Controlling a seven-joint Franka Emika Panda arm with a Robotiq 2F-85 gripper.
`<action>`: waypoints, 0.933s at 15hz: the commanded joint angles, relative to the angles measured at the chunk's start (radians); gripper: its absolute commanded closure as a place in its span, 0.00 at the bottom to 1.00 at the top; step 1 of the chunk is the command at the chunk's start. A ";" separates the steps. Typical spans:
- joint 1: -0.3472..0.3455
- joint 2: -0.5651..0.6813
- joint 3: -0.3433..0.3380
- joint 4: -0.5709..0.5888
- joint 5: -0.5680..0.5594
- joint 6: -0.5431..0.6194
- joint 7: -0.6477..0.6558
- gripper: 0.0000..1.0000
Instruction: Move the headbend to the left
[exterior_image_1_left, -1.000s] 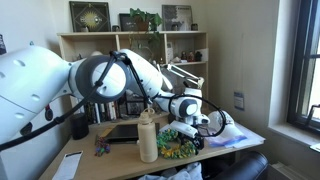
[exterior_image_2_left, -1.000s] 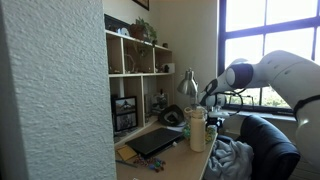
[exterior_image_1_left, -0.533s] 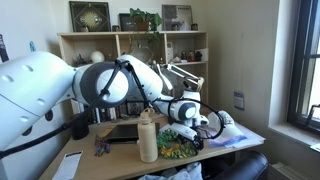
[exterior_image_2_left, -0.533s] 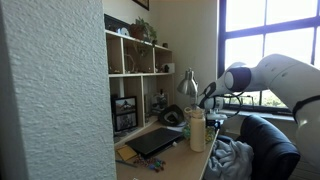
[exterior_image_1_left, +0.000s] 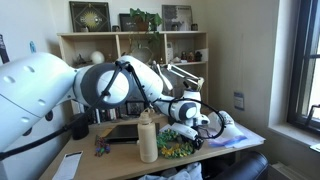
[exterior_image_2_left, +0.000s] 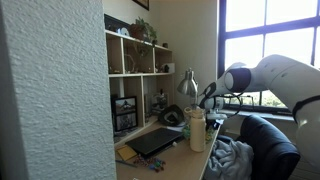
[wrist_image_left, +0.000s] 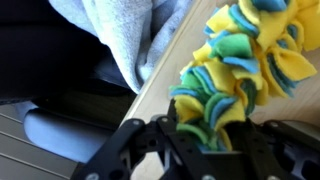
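Two dark fingers of the end effector (wrist_image_left: 208, 132) stood on either side of the near end of the headband (wrist_image_left: 235, 70), a bushy strip of green and yellow leaves lying on the bench (wrist_image_left: 160, 95) close to its edge. The leaves filled the gap between the fingers, but I could not tell whether they were pinched. Taking an end rather than the middle suited something so floppy, since it could then be dragged sideways. Grey cloth (wrist_image_left: 130, 35) lay on the chair just beside the end effector. In an exterior view a bottle (exterior_image_1_left: 148, 137) stood beyond the headband from the end effector, so the way across looked tight.
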 joint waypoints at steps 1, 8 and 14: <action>0.001 0.006 -0.001 0.010 -0.001 0.011 0.038 0.90; -0.015 -0.027 0.008 -0.018 0.017 -0.006 0.056 0.98; -0.036 -0.076 0.014 -0.057 0.050 -0.011 0.046 0.98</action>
